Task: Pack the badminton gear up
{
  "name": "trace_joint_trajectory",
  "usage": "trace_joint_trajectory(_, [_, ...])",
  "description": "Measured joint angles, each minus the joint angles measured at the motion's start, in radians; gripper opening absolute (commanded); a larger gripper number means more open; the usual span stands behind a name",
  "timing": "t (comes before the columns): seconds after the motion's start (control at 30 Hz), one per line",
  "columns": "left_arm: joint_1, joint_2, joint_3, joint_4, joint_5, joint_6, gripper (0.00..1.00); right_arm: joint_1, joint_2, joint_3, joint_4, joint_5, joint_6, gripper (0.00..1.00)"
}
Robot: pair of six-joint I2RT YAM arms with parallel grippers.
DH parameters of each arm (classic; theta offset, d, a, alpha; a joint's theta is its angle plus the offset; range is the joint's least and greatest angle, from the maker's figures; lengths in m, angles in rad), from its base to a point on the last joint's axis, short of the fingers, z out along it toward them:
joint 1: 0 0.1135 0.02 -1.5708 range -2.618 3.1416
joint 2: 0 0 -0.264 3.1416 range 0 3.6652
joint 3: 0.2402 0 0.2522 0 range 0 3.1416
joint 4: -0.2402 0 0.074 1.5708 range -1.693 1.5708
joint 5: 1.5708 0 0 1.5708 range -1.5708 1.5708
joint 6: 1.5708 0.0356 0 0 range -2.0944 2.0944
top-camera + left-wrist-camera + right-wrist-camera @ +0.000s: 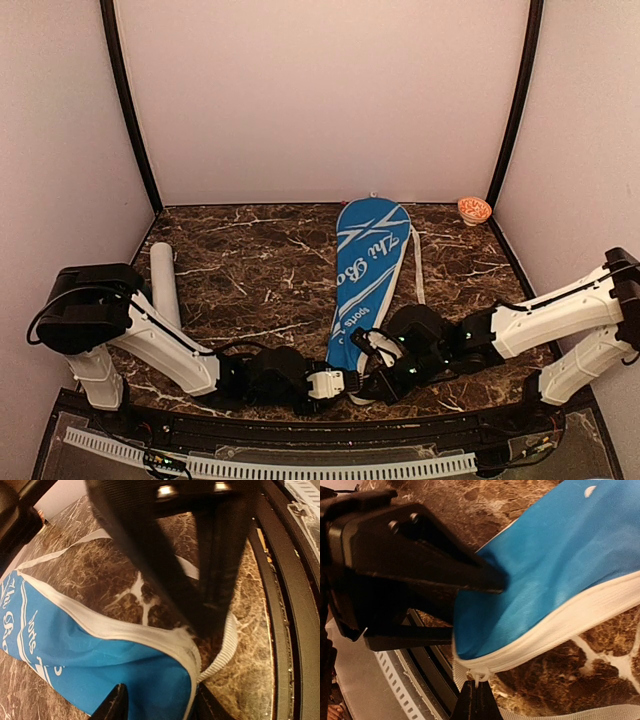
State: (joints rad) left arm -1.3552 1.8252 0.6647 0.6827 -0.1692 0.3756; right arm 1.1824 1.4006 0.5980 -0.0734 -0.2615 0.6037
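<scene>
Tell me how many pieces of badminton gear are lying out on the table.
2. The blue racket cover lies lengthwise at the centre of the table; the white tube lies along its left edge. Rackets or shuttlecocks may be hidden inside them.

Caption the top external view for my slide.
Left gripper and right gripper grip the near end of the blue racket cover; white tube lies at left.
</scene>
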Motion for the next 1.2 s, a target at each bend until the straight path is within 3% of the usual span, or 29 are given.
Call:
trace_joint_trajectory(0.2, [0.010,0.013,0.015,0.007,-0.008,-0.035,0.44,0.059,0.002,-0.006,0.038,0.043,0.078,0.00])
trace_joint_trajectory(0.4, [0.011,0.013,0.008,0.017,-0.001,-0.051,0.44,0.081,0.050,-0.055,0.178,0.057,0.174,0.00])
trace_joint_trajectory(0.57, [0.014,0.002,-0.029,0.063,0.016,-0.053,0.44,0.087,0.050,-0.065,0.223,0.059,0.213,0.20])
trace_joint_trajectory(0.8, [0.010,-0.028,-0.063,0.077,0.076,-0.095,0.73,0.054,-0.085,-0.068,0.187,0.054,0.210,0.50])
trace_joint_trajectory(0.97, [0.010,-0.070,-0.079,0.068,0.132,-0.133,0.89,-0.072,-0.212,-0.068,0.131,0.055,0.198,0.54])
trace_joint_trajectory(1.2, [0.016,-0.190,-0.084,-0.006,0.113,-0.215,0.96,-0.340,-0.276,-0.066,0.015,0.085,0.186,0.59])
